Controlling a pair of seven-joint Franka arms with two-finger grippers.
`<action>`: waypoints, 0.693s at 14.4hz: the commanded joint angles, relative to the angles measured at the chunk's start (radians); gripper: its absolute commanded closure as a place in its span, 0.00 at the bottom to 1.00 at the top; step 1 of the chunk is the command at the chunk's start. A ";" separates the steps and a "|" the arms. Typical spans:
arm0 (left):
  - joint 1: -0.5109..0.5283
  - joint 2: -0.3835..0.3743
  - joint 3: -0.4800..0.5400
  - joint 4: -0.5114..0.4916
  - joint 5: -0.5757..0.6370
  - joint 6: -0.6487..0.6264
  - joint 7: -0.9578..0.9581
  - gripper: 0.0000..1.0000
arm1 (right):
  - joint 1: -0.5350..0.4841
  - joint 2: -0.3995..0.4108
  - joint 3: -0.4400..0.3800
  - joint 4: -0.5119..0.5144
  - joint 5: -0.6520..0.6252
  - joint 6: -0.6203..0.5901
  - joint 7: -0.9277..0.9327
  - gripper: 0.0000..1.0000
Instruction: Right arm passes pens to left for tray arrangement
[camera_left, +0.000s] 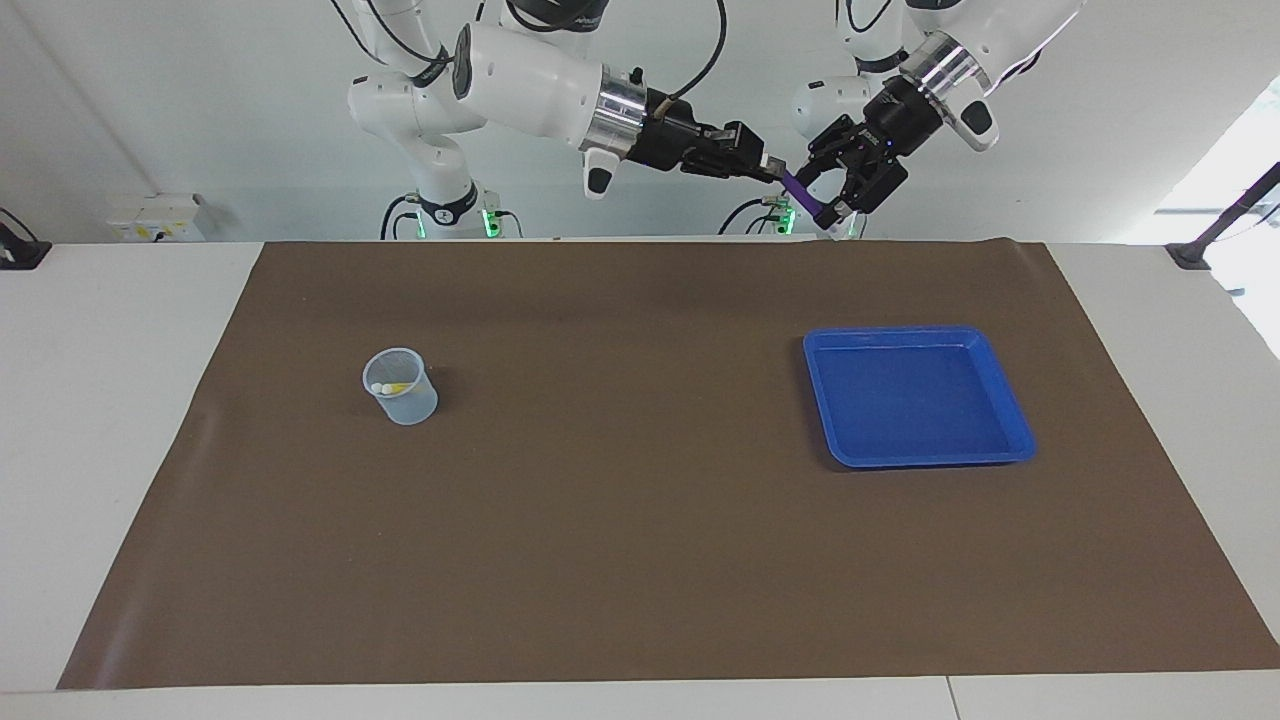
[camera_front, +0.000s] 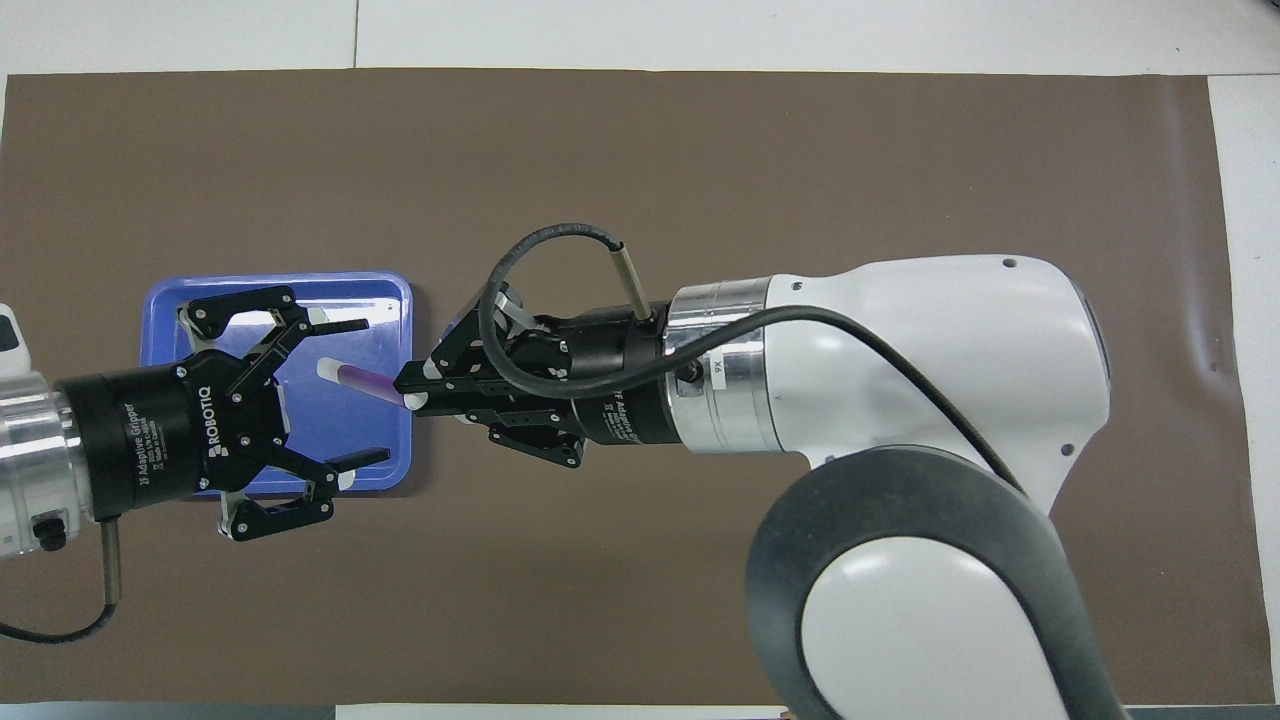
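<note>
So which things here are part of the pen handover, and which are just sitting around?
In the job:
- purple pen, shut in right gripper
- left gripper, open around the pen
- blue tray

Just there:
- yellow pen in cup
- brown mat

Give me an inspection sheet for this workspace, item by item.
Surface: brown mat over a white table.
Job's things: purple pen held in the air; blue tray bare, toward the left arm's end.
Clutter: yellow pen in the cup; translucent cup, toward the right arm's end.
End effectors: right end effector shut on the purple pen, over the tray's rim; left end effector open around the pen's pale tip.
Cables: black cable looped at the right wrist.
Surroundings: white wall, socket box.
</note>
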 joint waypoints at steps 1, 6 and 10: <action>0.014 -0.027 -0.003 -0.029 -0.014 0.006 0.001 0.10 | -0.008 0.007 0.017 0.011 -0.022 0.013 0.024 1.00; 0.030 -0.027 -0.003 -0.026 -0.014 0.006 0.002 0.38 | -0.008 0.007 0.018 0.011 -0.023 0.013 0.023 1.00; 0.030 -0.029 -0.003 -0.026 -0.014 0.006 0.004 0.56 | -0.008 0.007 0.018 0.011 -0.034 0.013 0.023 1.00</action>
